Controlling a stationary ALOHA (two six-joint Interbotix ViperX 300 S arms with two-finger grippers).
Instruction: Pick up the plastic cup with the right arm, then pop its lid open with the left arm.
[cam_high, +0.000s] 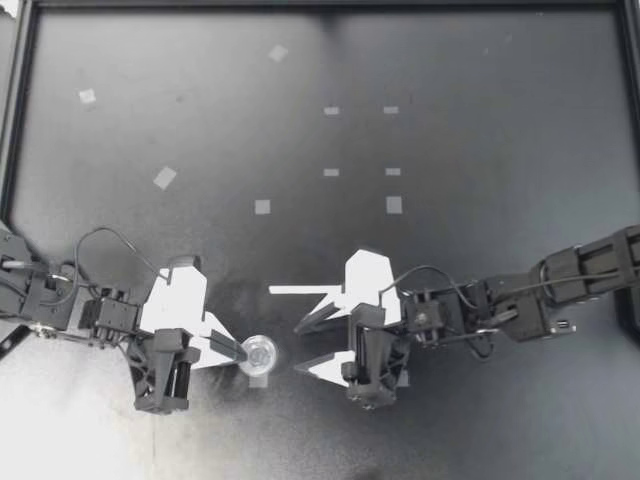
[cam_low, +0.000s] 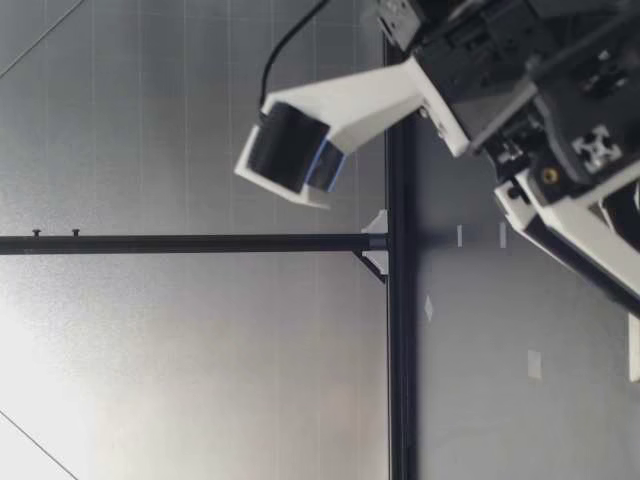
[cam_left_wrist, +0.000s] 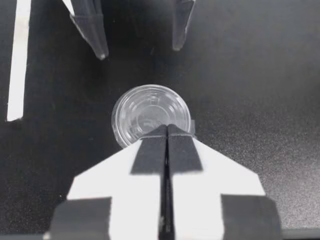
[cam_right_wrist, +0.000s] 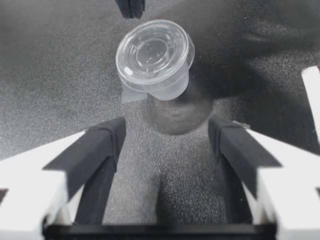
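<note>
Black table (cam_high: 450, 60) with tape marks (cam_high: 394, 205); a clear cup (cam_high: 260, 352) stands near the front edge. It sits between the left gripper (cam_high: 240, 350), fingers pressed together with tips at its rim, and the right gripper (cam_high: 298, 347), fingers spread, near but not touching. Risk: the cup looks light, so a nudge from the closed left tips could slide or tip it. Top view gives only its top; right wrist view shows its wall, upright on a tape scrap (cam_right_wrist: 131, 95).
</note>
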